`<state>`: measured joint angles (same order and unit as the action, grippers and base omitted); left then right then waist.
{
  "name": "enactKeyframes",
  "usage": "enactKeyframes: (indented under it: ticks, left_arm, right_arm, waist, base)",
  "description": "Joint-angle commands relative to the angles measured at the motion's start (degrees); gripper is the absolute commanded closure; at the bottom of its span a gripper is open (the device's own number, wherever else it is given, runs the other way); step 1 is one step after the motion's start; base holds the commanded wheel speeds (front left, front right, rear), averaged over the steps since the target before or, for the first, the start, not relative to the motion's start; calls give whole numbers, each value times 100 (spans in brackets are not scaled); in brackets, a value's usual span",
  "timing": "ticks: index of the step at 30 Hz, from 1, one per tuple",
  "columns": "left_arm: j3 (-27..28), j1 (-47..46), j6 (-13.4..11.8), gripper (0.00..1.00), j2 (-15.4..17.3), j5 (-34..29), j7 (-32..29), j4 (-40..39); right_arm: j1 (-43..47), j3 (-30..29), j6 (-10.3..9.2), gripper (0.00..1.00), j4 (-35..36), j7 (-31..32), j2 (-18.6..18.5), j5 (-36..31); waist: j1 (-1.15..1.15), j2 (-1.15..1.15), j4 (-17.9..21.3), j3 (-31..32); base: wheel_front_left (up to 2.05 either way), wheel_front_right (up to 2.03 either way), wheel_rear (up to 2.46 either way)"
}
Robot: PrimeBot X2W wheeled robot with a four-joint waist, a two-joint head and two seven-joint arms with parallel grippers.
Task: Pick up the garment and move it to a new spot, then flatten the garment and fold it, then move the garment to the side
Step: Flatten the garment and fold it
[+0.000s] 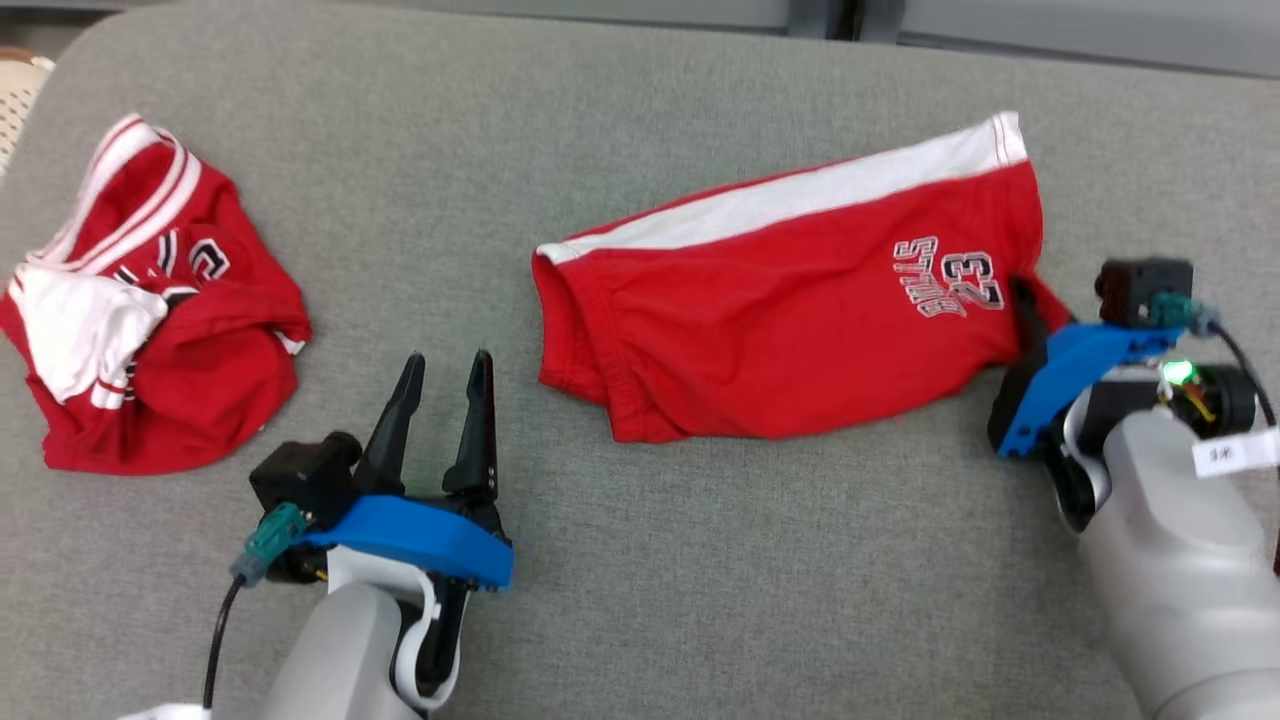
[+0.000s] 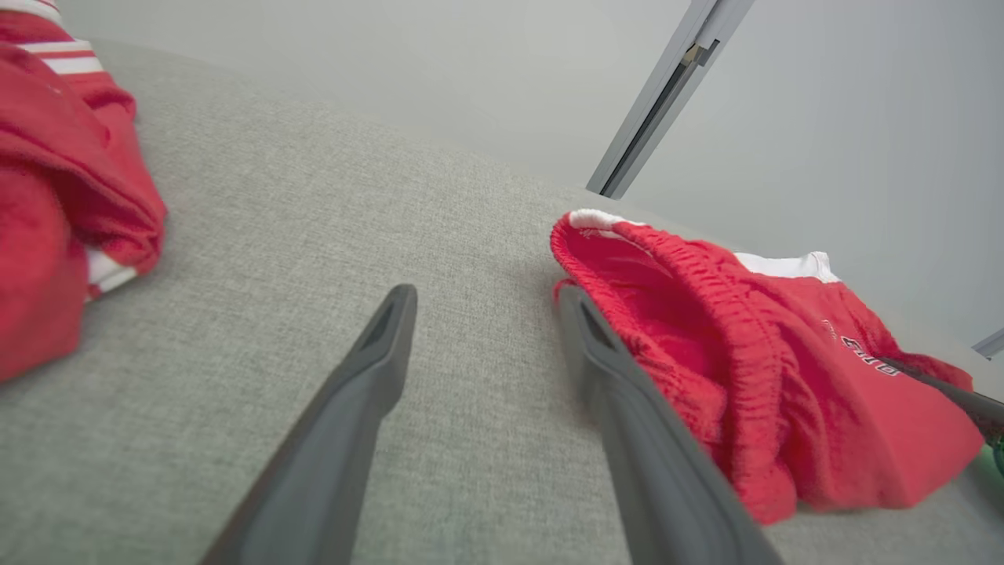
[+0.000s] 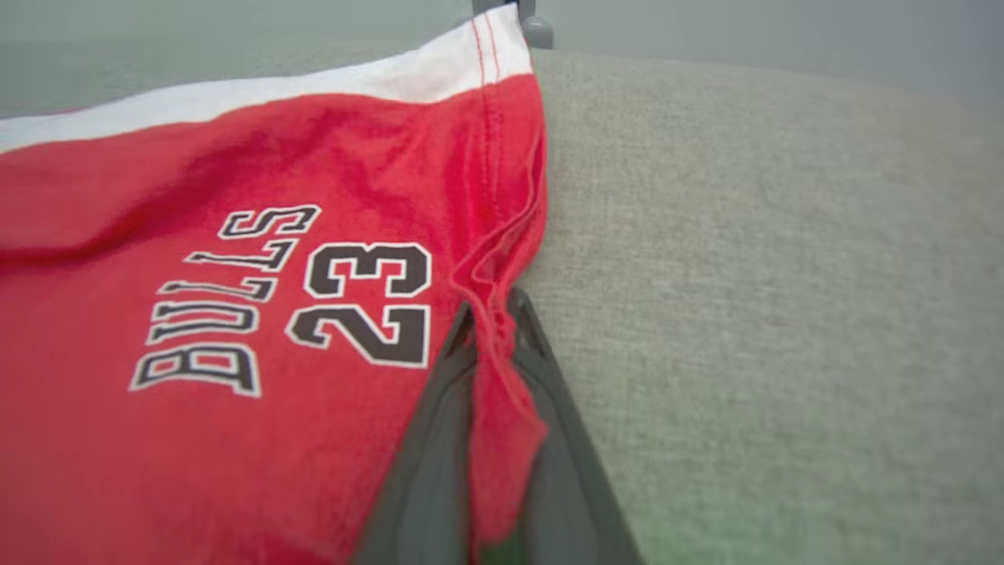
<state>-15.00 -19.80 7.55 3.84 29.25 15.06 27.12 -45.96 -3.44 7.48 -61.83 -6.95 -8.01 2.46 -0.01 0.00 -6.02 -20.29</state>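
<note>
From the head view, the red shorts lie spread crosswise on the grey padded surface. A white stripe runs along their far edge and a black-and-white print sits near their right end. The left gripper is just off the shorts' left end, on the robot's side of it, with its two dark prongs parted, nothing between them and clear of the cloth. The right gripper is at the shorts' right end, pushed into the near right corner, where the cloth bunches up. A crumpled red-and-white jersey sits well to the left of the shorts, beyond the left gripper. In the left wrist view, the spread fingers rise over bare grey fabric. The shorts' gathered elastic waistband lies just right of the right-hand finger, and I cannot tell whether the two touch. The jersey shows at the left edge, well apart from the shorts. In the right wrist view, that gripper is clamped on a fold of the shorts' side hem, with a strip of red cloth pinched between the two dark prongs and trailing down between them. The print, reading BULLS 23, lies just left of the pinch. The white stripe runs along the shorts' top edge, and bare grey surface lies to the right of the shorts.
</note>
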Motion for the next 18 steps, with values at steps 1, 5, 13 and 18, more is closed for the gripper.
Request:
enactKeyframes:
  ticks: [1, 5, 13, 18]
  left_arm:
    - [52, 116, -11, 0, 7, -81, 16, 2]
    - [23, 455, -11, 0, 9, -283, 16, 25]
    - [79, 1209, -11, 0, 69, -465, 16, 23]
    - [115, 1556, -11, 0, 47, -477, 16, -9]
  right_arm:
    - [304, -15, 2, 100, -140, -43, -19, 81]
    - [644, -164, 1, 100, -198, -403, -48, 403]
    - [1677, -297, 1, 100, -311, -713, -249, 906]
    - [2143, -349, 1, 100, -229, -784, -421, 1093]
  waist:
    - [1, 0, 75, 172]
    - [1, 0, 138, 665]
    - [1, 0, 198, 1526]
    - [1, 0, 213, 1754]
  base:
    - [0, 0, 0]
    - [0, 0, 0]
    - [0, 0, 0]
    - [0, 0, 0]
